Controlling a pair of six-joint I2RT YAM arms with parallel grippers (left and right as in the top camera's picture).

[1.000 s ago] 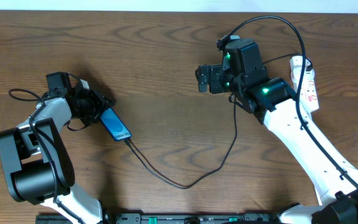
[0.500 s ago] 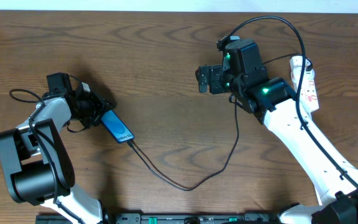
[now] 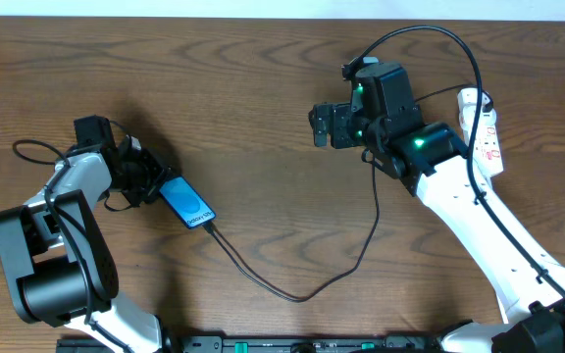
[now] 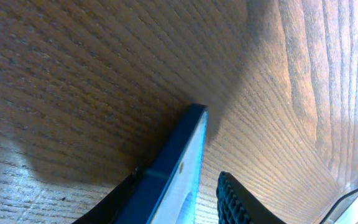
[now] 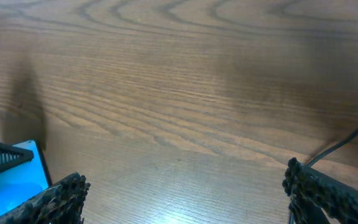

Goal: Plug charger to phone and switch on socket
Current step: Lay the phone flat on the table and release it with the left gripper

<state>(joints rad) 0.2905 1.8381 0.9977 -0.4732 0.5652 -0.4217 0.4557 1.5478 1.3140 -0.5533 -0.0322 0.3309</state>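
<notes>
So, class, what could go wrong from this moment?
1. The left gripper touches the phone at one end; shifting it could tug out the charger tip.
2. The charger cable runs under the right arm, so swinging the open right gripper towards the power strip may snag it.

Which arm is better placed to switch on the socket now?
Right. The right claw is open and empty, and its arm lies close beside the socket. The left claw is at the phone, far from the socket.
</notes>
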